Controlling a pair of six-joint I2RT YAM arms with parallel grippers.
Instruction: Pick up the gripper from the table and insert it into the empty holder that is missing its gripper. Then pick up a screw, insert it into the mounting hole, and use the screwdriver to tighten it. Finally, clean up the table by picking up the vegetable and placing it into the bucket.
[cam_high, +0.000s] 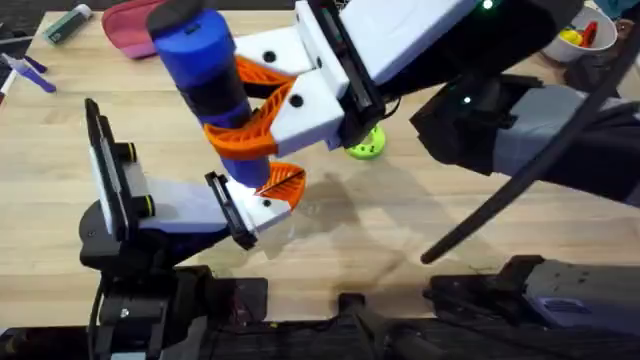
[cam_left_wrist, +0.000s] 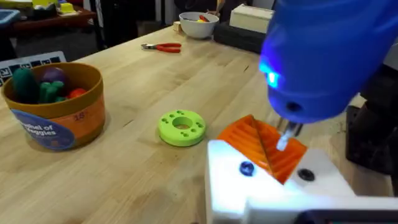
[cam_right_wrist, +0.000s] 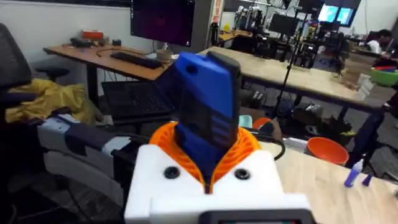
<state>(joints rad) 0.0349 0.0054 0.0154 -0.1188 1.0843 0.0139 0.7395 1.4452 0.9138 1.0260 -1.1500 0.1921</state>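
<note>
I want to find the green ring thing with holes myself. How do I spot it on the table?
Start at the wooden table and find the round orange-brown bucket with toy vegetables inside. Just beside it, lying flat on the wood, is the green ring. It is the bright lime thing there, shaped like a doughnut with small holes around its top, unlike the red pliers farther off.
</note>
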